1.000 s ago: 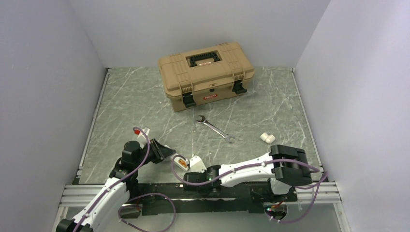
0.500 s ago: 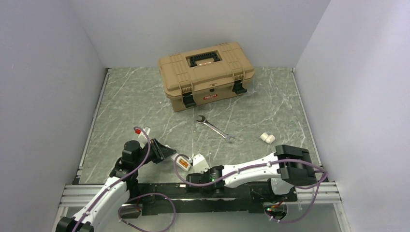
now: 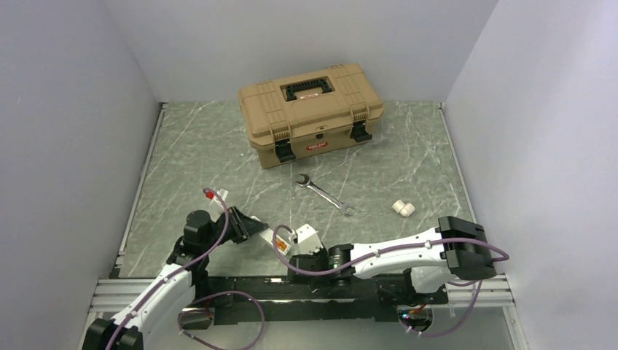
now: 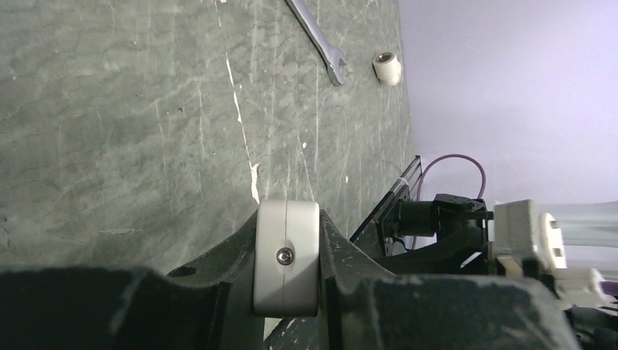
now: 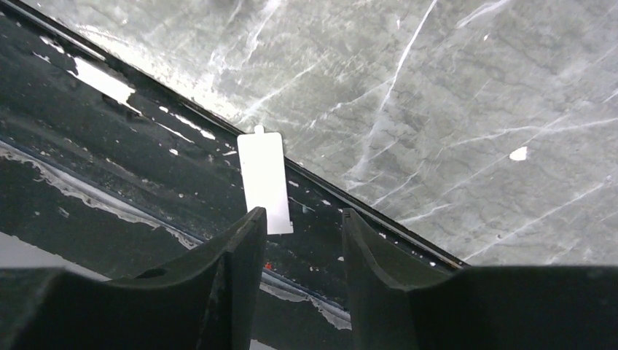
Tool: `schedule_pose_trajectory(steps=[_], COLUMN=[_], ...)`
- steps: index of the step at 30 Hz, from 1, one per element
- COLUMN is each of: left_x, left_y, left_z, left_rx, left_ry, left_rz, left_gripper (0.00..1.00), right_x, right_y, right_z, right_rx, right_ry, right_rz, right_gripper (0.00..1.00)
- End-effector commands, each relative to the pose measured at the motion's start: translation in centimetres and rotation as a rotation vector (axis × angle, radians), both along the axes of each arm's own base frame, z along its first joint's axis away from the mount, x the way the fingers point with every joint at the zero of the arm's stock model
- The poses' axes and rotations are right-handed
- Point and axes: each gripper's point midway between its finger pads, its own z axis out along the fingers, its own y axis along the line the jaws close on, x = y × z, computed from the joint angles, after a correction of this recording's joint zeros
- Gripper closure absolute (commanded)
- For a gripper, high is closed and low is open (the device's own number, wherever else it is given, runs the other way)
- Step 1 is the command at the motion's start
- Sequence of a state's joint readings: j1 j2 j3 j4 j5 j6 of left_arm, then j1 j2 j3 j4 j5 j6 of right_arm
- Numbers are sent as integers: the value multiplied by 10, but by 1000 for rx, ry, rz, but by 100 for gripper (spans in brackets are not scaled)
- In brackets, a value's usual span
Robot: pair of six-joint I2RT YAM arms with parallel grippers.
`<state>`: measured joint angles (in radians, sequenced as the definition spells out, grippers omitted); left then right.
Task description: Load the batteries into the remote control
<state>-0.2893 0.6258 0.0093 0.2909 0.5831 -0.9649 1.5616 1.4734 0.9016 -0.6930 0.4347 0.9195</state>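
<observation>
Compared with a second ago, my right arm (image 3: 408, 255) has swung its elbow toward the right edge of the overhead frame. Its forearm now lies further right along the near rail (image 3: 240, 283). My left claw (image 3: 264, 232) has hardly moved, still holding the remote control (image 3: 281, 239).

My left claw is clamped on one end of the remote control. It holds the white bar off the table in the lower middle of the overhead frame, orange recess showing. My right claw (image 5: 299, 215) hangs just right of it, fingers parted with nothing between them, pointing down over the table's near edge.

The green marbled table (image 3: 204, 160) is walled in by pale panels on the left, right and top of the frame.

A tan toolbox (image 3: 312, 113) sits closed against the far edge, top centre.

A steel wrench (image 3: 324, 193) lies slanted in the middle, well apart from both claws.

Two stubby white cylinders (image 3: 403, 208) lie side by side to its right, near the right rail.

A small flat white plate (image 5: 264, 182) rests on the black rail under my right claw.
</observation>
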Motion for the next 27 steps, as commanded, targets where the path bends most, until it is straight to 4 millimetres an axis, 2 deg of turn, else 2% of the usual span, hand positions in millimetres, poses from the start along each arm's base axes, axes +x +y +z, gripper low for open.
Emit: schedule_pose_trajectory(steps=[1, 11, 22, 27], left_x=[-8, -8, -8, -9], left_y=[0, 0, 0, 0], left_z=[-9, -10, -11, -12], left_rx=[-13, -13, -12, -13], left_ry=[-12, -10, -8, -5], left_rz=[-17, -18, -15, -17], left_gripper=[98, 99, 98, 99], right_x=[-9, -23, -26, -31], right_y=[8, 26, 6, 6], right_z=[-10, -22, -41, -45], right_rx=[37, 72, -45, -65], right_ry=[51, 118, 137, 149], right_rz=[13, 55, 37, 51], right_gripper=[54, 49, 53, 58])
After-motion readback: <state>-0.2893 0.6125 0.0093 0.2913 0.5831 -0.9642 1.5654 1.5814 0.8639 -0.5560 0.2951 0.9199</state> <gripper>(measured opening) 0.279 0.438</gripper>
